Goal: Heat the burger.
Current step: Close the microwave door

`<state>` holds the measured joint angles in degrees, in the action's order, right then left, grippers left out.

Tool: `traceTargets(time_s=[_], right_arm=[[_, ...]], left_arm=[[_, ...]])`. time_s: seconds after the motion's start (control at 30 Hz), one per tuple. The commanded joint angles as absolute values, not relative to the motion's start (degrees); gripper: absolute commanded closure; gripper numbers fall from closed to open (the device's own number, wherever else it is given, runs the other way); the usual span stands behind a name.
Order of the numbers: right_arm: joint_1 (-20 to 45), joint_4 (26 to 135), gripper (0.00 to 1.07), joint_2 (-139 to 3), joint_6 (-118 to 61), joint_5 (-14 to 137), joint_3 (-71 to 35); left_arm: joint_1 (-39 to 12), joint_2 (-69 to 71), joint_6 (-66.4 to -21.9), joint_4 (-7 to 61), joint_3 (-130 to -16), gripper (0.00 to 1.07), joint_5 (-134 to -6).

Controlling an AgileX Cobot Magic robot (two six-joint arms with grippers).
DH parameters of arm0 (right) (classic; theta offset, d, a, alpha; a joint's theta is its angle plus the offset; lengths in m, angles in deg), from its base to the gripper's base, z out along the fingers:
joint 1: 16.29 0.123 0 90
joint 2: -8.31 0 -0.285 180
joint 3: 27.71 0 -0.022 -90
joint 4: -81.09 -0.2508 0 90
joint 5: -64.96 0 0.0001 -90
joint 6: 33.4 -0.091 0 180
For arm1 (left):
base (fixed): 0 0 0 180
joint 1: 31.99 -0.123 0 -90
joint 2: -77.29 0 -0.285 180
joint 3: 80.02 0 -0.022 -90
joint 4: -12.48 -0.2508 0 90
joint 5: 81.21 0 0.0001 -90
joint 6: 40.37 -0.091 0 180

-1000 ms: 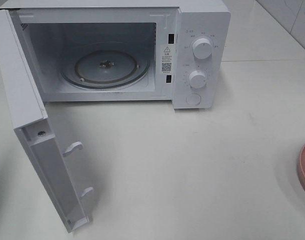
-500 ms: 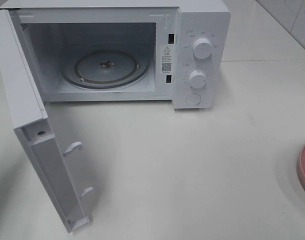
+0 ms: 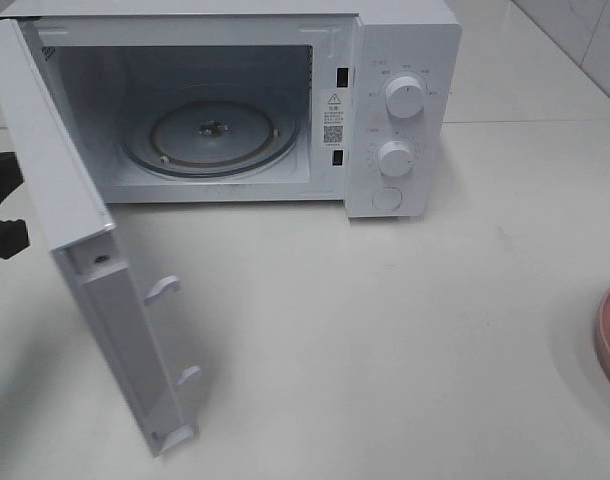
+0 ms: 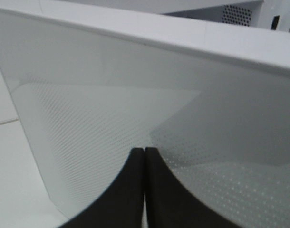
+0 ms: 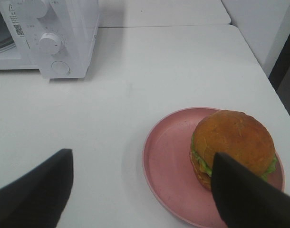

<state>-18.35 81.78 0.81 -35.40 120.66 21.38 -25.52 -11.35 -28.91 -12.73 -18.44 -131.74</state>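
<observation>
Microwave door ajar, warning label unreadable | left pincer shut, empty | right pincer spread above burger, pink plate.

Left tool is fully closed, both black fingers pressed flat together with no gap, tips aimed straight at a white panel right in front of them. From the high camera you only catch a dark bit of that left arm poking in at the left edge. Right tool hangs with its fingers spread wide apart, nothing between them.
</observation>
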Motion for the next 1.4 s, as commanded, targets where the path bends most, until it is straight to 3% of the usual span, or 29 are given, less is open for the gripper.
traceTargets(time_s=[0.03,0.3,0.67,0.8,1.4], right_arm=[[-18.81,81.95,0.31,2.3,-35.98,120.08,21.49],[-18.81,81.95,0.31,2.3,-35.98,120.08,21.49],[-18.81,81.95,0.31,2.3,-35.98,120.08,21.49],[-18.81,81.95,0.31,2.3,-35.98,120.08,21.49],[-18.81,81.95,0.31,2.3,-35.98,120.08,21.49]], left_arm=[[-21.79,-14.44,-30.86,-8.66,-20.91,1.07,-133.29],[-18.07,-18.34,-31.15,-7.11,-24.29,1.07,-133.17],[-9.87,-26.01,-31.55,-0.01,-33.74,1.07,-130.65],[-6.32,-29.34,-33.9,3.66,-39.07,1.07,-127.96],[2.67,-42.8,-33.95,10.02,-60.39,1.07,-120.63]])
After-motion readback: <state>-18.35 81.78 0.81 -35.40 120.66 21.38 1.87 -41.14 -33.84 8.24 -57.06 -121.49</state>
